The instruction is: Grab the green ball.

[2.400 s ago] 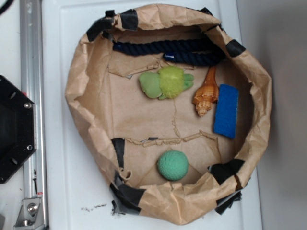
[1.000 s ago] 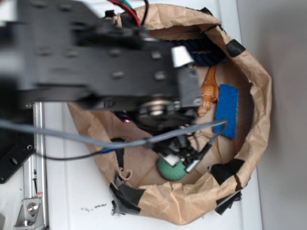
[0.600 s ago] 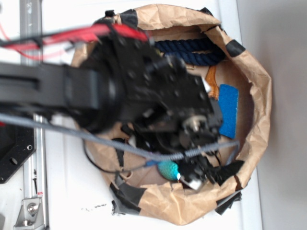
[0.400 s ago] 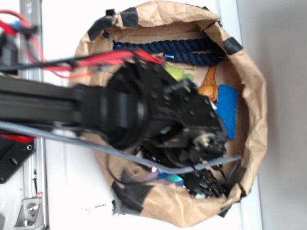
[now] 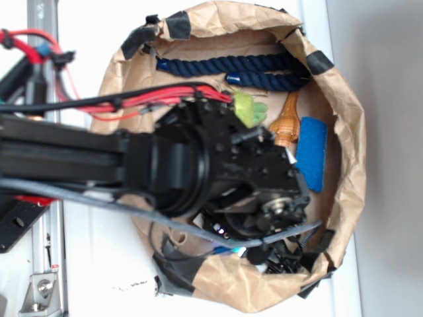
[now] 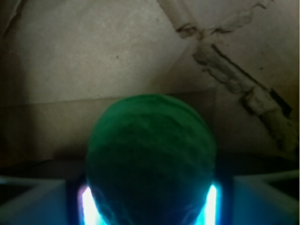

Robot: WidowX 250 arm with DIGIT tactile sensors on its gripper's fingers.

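We are seeing the black arm (image 5: 165, 168) covering most of the paper bag (image 5: 344, 119), so the green ball (image 6: 150, 161) is hidden in the exterior view. In the wrist view it is sitting dead centre between the 2 fingers (image 6: 33, 201) of the gripper (image 6: 150, 206), filling the gap. We are judging the jaws clamped on it, each side touching.

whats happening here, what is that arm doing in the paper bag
A WidowX arm is reaching down into the brown paper bag after the green ball. In the wrist view the ball sits right between the two fingers, which flank it on both sides; whether they are already squeezing it cannot be told. From outside the arm hides the ball. The navy rope, orange seashell, blue sponge and yellow-green plush toy lie beside it.
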